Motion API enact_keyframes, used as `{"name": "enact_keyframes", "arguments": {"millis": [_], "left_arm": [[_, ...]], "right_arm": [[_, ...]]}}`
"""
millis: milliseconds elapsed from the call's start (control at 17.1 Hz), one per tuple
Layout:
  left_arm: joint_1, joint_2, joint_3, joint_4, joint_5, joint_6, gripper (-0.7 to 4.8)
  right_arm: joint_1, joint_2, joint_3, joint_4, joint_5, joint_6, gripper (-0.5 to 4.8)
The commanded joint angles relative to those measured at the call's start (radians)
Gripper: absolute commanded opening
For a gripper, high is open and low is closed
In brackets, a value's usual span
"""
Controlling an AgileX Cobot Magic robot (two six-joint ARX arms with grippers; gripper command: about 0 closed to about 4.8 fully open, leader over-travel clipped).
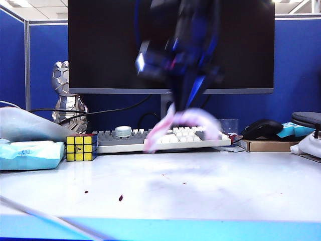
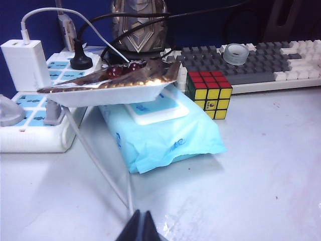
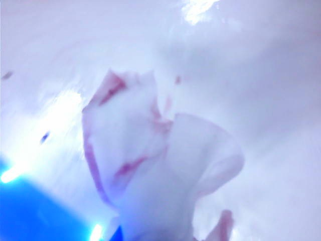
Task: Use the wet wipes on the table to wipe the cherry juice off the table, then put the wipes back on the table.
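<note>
I hold stained wet wipes (image 1: 183, 123) in right fingers (image 1: 186, 108), clamped, above desk (image 1: 210, 186). Left fingers (image 2: 142, 227) closed, empty, raised, facing packet. Juice specks (image 1: 120, 198) remain; next: lower, swipe.

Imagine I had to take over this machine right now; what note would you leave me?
Right gripper: shut on the wet wipes, held in the air above the middle of the table, in front of the keyboard. The picture is blurred.
Left gripper: shut, empty, raised over the table, facing the blue packet and puzzle cube.
Done: wipes are picked up and already stained pink.
Left: cherry juice specks remain near the front edge; wipe them, then lay the wipes back on the table.
</note>
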Motion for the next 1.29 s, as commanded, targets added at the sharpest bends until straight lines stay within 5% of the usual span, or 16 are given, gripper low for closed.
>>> {"name": "enact_keyframes", "arguments": {"millis": [59,234,702,995,1288], "left_arm": [[0.001,-0.003,-0.001,-0.014,0.0,0.002,0.04],[0.001,-0.003,-0.001,-0.014,0.0,0.002,0.04],[0.001,-0.003,-0.001,-0.014,0.001,0.002,0.04],[0.001,-0.003,-0.001,-0.014,0.001,0.002,0.04],[0.001,-0.003,-0.001,-0.014,0.001,0.002,0.04]], "right_arm": [[0.004,-0.12,0.0,-0.044,0.056,0.002,-0.05],[-0.006,-0.208,-0.056,0.107,0.056,-0.003,-0.05],[-0.052,-0.261,-0.567,0.431,0.012,-0.005,-0.05],[-0.051,-0.13,-0.602,0.526,0.006,-0.003,-0.05],[0.028,-0.068,-0.6,0.543,-0.185,-0.02,-0.05]]}}
